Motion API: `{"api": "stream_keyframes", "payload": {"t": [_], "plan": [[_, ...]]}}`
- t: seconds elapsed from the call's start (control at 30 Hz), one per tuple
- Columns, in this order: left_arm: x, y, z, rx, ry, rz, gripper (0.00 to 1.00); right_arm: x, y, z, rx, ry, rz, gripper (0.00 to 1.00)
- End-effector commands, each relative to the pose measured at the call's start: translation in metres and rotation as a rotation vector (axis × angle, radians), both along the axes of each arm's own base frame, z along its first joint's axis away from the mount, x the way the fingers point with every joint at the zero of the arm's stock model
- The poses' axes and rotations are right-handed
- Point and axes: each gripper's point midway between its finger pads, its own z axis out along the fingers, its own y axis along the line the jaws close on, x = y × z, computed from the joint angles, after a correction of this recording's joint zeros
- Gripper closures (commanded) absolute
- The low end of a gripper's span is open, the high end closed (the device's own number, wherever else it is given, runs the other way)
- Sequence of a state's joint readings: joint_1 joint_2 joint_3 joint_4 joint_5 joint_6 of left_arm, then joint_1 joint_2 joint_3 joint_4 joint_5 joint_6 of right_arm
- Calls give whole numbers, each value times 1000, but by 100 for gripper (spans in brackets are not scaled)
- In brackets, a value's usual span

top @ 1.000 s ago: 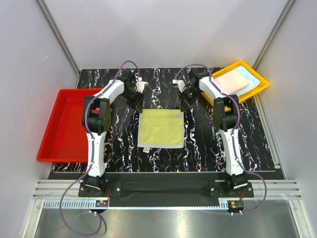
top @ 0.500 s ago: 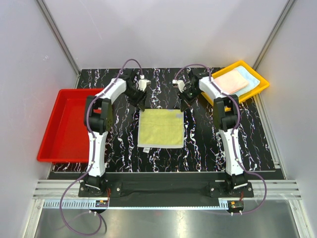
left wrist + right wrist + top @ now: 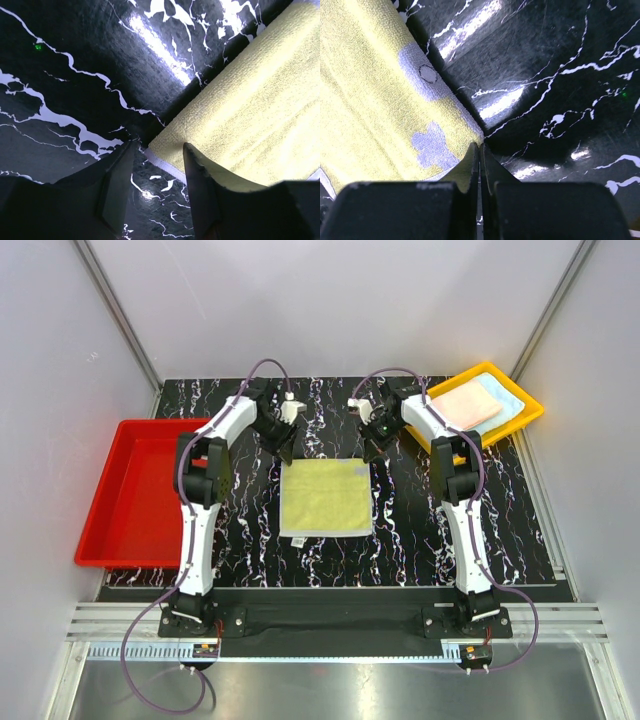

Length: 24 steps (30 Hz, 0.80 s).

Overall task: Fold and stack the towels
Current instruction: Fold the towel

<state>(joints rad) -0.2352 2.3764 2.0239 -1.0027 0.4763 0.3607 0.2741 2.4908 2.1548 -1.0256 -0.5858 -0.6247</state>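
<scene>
My two arms rise from the near edge of a bench (image 3: 250, 530) with a black, white-veined surface, enclosed by pale walls. At mid-bench a yellow-green towel (image 3: 326, 498) lies flat and folded once. It looks nearly square, so no long axis can be told, and its edges run parallel to the bench edges. My left gripper (image 3: 157, 150) stands open, its fingers straddling the towel's far left corner. Compared with a second ago it sits closer to that corner and gapes wider. My right gripper (image 3: 479, 147) is now fully closed at the far right corner; whether cloth is pinched I cannot tell. The towel itself has barely shifted. A red tray (image 3: 130, 495) sits at the left. At the far right, a yellow tray (image 3: 527, 410) holds a peach-pink towel (image 3: 465, 405) lying over a light blue towel (image 3: 503, 395).
</scene>
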Motion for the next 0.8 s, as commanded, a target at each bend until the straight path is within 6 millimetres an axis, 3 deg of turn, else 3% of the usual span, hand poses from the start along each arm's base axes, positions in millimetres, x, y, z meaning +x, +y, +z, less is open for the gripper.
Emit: {"api": "stream_keyframes", "payload": {"t": [0.0, 0.07, 0.17, 0.2, 0.4, 0.77], "plan": [[5, -4, -3, 12, -11, -22, 54, 20, 2, 11, -16, -107, 3, 100], [6, -3, -4, 22, -14, -19, 61, 19, 2, 11, -18, -104, 3, 100], [9, -4, -1, 22, -22, -13, 86, 20, 2, 11, -21, -109, 3, 100], [10, -4, 1, 22, -22, -7, 100, 21, 0, 10, -28, -113, -1, 100], [19, -2, 22, 33, -66, 52, 100, 26, -1, 13, -33, -155, -15, 100], [13, 3, 52, 45, -142, 72, 100, 46, -10, 53, -47, -375, -72, 100]]}}
